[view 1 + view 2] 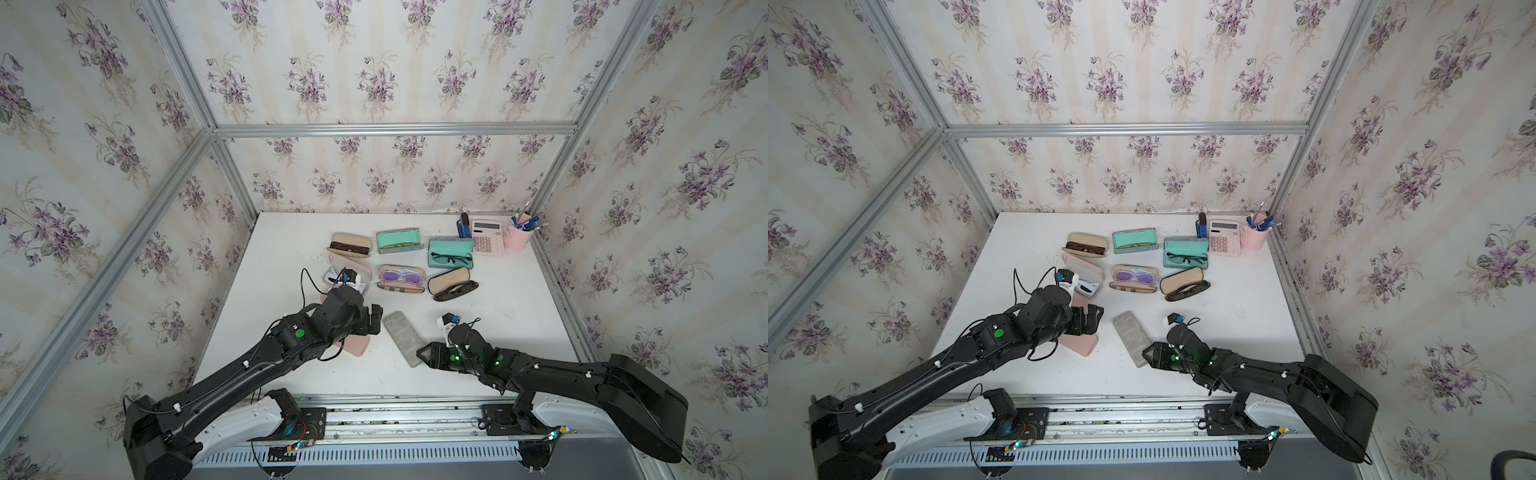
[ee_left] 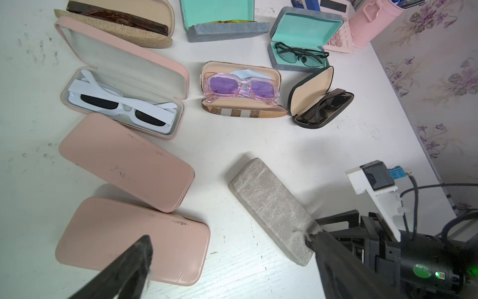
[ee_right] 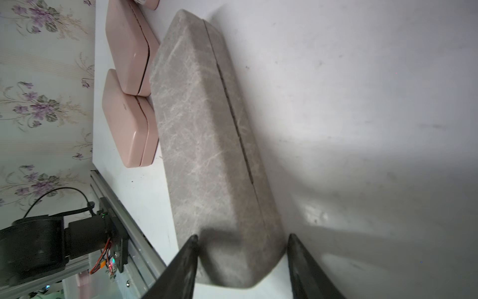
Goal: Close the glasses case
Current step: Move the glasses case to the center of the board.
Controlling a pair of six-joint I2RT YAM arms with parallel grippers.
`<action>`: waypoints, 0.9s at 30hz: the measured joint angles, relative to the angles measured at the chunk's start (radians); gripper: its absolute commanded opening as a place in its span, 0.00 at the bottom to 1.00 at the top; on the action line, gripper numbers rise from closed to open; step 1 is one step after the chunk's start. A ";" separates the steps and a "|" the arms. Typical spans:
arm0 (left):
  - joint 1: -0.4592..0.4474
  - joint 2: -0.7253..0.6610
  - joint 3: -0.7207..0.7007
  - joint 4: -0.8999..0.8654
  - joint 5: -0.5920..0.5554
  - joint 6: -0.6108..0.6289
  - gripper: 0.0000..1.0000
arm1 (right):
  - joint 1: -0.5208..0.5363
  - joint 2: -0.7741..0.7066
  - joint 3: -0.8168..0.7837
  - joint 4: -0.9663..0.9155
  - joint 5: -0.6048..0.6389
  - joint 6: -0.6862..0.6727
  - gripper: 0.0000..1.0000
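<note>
Grey case [image 3: 207, 145] lies shut (seam tight) on the desk [image 1: 498, 316], near the open pink case [image 2: 124, 64], on its robot side. Right tool [image 3: 243, 240] straddles one end of the grey case; whether it is pinching, I cannot tell. Left tool [image 2: 227, 239] is spread wide and empty, also robot side of the open pink case. Judged: light, rigid shell with a grippy texture; take it across the narrow width.

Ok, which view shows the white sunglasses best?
The left wrist view: the white sunglasses lie fully visible in their open pink case. In both top views the left arm partly hides them; the right wrist view misses them.
</note>
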 measured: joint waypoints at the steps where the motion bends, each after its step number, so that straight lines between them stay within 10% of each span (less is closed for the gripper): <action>1: 0.002 -0.008 -0.006 -0.004 -0.002 -0.002 1.00 | -0.008 0.011 0.015 -0.011 0.001 -0.018 0.52; 27: 0.008 -0.077 -0.113 -0.026 -0.013 -0.059 1.00 | -0.086 0.277 0.372 -0.269 -0.041 -0.547 0.46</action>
